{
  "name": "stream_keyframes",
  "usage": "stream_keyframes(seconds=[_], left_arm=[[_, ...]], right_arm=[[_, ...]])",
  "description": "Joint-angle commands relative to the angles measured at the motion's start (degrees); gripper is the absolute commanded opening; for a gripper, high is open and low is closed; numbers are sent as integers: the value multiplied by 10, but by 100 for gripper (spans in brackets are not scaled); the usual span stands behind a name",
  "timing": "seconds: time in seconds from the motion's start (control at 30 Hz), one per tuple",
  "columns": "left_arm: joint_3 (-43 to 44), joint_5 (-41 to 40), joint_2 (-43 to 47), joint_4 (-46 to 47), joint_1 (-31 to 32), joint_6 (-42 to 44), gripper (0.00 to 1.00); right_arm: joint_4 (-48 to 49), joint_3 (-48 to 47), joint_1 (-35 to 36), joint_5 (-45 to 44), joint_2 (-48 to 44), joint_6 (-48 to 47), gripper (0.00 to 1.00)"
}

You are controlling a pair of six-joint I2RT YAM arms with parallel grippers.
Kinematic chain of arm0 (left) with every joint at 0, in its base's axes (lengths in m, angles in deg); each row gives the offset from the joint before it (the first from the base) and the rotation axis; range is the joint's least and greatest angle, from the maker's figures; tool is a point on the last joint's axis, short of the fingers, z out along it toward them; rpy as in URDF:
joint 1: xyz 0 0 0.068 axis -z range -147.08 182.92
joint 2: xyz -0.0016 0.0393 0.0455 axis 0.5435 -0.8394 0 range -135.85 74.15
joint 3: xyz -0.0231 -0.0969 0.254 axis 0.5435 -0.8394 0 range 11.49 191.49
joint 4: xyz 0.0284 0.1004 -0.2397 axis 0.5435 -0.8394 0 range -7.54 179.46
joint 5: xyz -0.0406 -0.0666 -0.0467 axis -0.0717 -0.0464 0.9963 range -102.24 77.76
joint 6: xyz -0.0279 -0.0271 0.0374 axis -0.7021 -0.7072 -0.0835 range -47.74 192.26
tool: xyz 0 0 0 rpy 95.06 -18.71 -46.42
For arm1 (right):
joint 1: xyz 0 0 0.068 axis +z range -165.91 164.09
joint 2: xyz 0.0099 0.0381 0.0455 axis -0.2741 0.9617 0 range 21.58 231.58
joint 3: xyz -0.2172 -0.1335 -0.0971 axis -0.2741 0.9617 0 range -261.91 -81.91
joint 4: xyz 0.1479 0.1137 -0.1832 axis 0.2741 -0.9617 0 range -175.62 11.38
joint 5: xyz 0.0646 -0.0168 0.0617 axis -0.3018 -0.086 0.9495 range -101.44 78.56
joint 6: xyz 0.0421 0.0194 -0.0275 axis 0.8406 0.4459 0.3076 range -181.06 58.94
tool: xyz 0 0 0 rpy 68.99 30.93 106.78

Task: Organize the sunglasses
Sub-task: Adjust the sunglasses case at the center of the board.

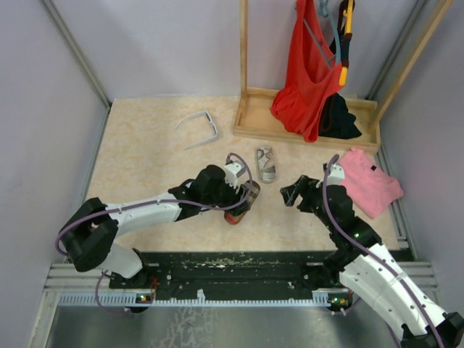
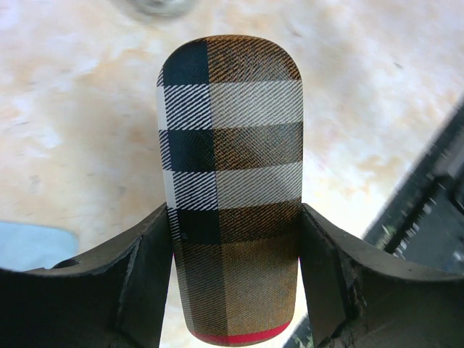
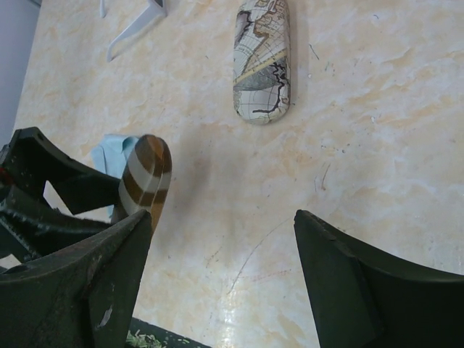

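White-framed sunglasses (image 1: 199, 127) lie unfolded on the table at the back left, and they also show at the top left edge of the right wrist view as sunglasses (image 3: 134, 24). My left gripper (image 1: 241, 194) is shut on a brown plaid case (image 1: 243, 204) at mid-table. Both fingers press the sides of the case (image 2: 232, 167), which has a red lower edge. My right gripper (image 1: 293, 193) hangs open to the right of it, over bare table, with nothing between its fingers (image 3: 330, 268). The plaid case (image 3: 145, 181) shows edge-on at its left.
A grey map-patterned case (image 1: 267, 164) lies just behind the two grippers. A light blue cloth (image 3: 109, 156) lies under the left arm. A pink cloth (image 1: 370, 185) is at the right. A wooden rack (image 1: 250, 119) with red and black garments stands at the back.
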Motion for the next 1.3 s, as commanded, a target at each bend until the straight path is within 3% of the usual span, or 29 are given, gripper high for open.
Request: stream_keyframes(seconds=[0.0, 0.13, 0.33, 0.6, 1.07, 1.27], left_arm=[[53, -196, -18, -70, 17, -54, 52], [94, -310, -45, -133, 42, -107, 52], [154, -410, -111, -211, 91, -223, 53], [233, -445, -203, -292, 132, -339, 58], [221, -433, -204, -281, 132, -344, 90], [194, -453, -111, -241, 130, -290, 95]], right_arm=[[16, -7, -2, -17, 8, 8, 79], [10, -10, -2, -23, 18, 12, 79], [7, -12, -2, -29, 31, 21, 79], [-7, -20, -2, -33, 42, 26, 79], [-36, -32, -2, -39, 38, 18, 82], [-55, -48, -2, -57, 45, 5, 85]])
